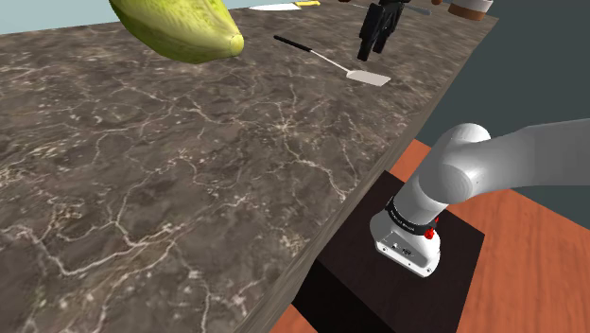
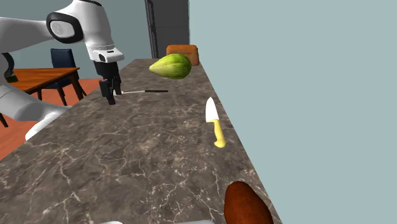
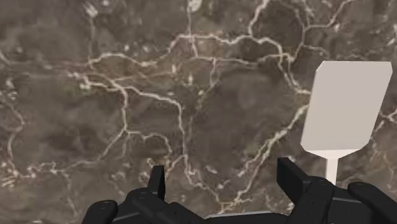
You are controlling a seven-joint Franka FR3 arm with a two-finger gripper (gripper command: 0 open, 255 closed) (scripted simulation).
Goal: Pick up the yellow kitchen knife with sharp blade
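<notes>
Shows a long, dark marbled table (image 2: 127, 165) with a white arm reaching over it from the second exterior view's left. Ends in black fingers (image 3: 294, 179), spread apart and gripping nothing, aimed down at bare table. Just beside the fingers, a spatula (image 3: 347, 105) with a pale flat blade and a thin dark handle, lying on the table, not between the fingers and not touched.

Well apart from there, flat near the table's right edge in the second exterior view, close to the wall: the knife (image 2: 215, 122), white blade pointing far, yellow handle pointing near. Toward the far end, a large green fruit (image 2: 170, 65). At the near end, a rounded brown thing (image 2: 245, 203).

Judged as the reach step, barely begun — nothing held, knife untouched.

For the next move: cross the table away from the spatula and settle above the yellow handle. Then turn the wrist so the open fingers straddle the handle across its width, lower, and close. Best to take the handle rather than the blade — thin, flat against the table, and probably hard to grip.
</notes>
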